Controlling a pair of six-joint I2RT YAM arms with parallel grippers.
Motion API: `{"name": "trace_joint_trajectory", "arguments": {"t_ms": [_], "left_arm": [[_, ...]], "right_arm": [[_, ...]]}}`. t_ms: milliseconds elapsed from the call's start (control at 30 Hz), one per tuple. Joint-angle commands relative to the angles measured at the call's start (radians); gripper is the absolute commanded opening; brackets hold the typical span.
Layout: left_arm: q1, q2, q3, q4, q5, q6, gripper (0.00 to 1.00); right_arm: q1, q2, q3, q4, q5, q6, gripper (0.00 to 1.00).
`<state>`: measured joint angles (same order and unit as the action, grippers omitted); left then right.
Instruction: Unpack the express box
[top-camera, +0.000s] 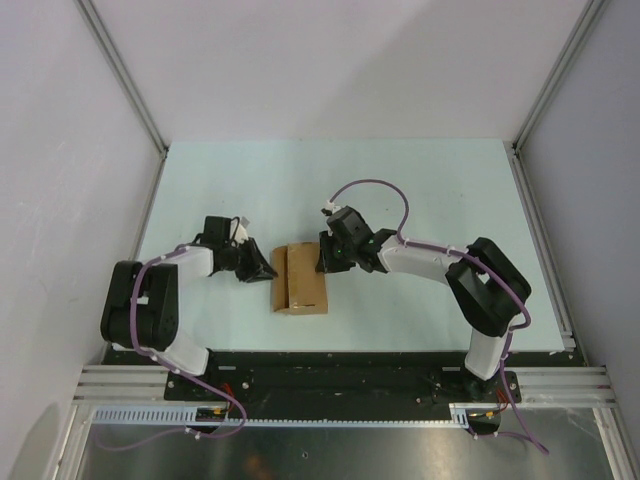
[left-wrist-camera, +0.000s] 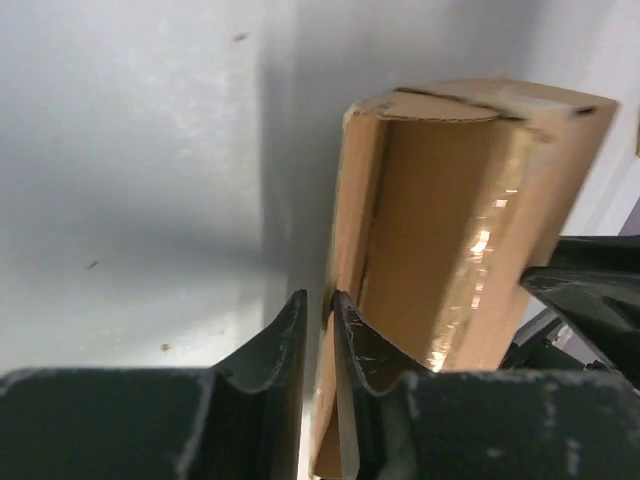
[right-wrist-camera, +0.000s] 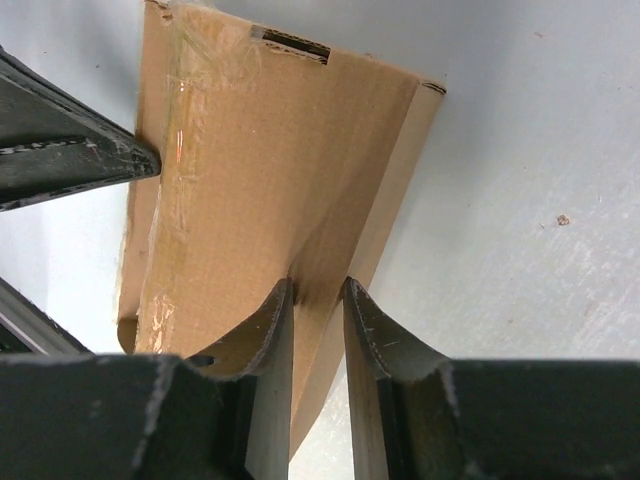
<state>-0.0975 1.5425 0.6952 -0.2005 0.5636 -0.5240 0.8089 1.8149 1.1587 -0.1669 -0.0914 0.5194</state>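
Between my two pincers, near the middle of the pale desk (top-camera: 420, 190), lies the express box (top-camera: 300, 282), flat and brown, its long sides running away from my bases.

Left pincer (top-camera: 264, 271): at the box's left long side, tips against the carton. In the left wrist view my fingers (left-wrist-camera: 290, 345) stand narrow, with a thin cardboard edge between them. The card lies against one finger and a pale sliver shows beside the other, so I cannot tell whether the edge is truly clamped.

Right pincer (top-camera: 322, 264): at the box's right long side, opposite the left pincer. In the right wrist view my fingers (right-wrist-camera: 275, 330) stand narrow astride the box's side wall. Cardboard fills the gap between them, and the panel is creased where the inner finger presses; this pincer holds the box.

Clear tape (right-wrist-camera: 170, 210) runs glossy along the top panel. Each wrist view shows the other pincer's dark tip at the far side of the carton.
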Motion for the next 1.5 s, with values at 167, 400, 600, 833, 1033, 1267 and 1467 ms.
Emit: {"name": "trace_joint_trajectory", "arguments": {"t_ms": [167,400,600,833,1033,1267,1467], "left_arm": [[0.024,0.065,-0.020,-0.027,-0.033,0.005,0.20],[0.022,0.088,-0.014,-0.027,0.002,0.001,0.35],[0.022,0.099,0.000,-0.011,0.060,0.002,0.28],[0.022,0.059,0.026,-0.007,0.117,0.001,0.00],[0.021,-0.093,0.056,-0.022,0.136,-0.088,0.00],[0.015,-0.220,0.101,-0.079,0.130,-0.154,0.00],[-0.002,-0.236,0.128,-0.123,0.124,-0.145,0.00]], "right_arm": [[-0.017,0.063,-0.010,-0.088,0.041,-0.025,0.19],[-0.020,0.057,-0.010,-0.082,0.032,-0.025,0.22],[-0.024,0.054,-0.010,-0.062,0.012,-0.025,0.25],[-0.033,0.001,-0.010,-0.065,0.027,-0.036,0.37],[-0.033,-0.110,0.018,-0.118,0.133,-0.055,0.64],[-0.028,-0.202,0.059,-0.152,0.225,-0.052,0.75],[-0.013,-0.249,0.067,-0.114,0.193,-0.061,0.75]]}}
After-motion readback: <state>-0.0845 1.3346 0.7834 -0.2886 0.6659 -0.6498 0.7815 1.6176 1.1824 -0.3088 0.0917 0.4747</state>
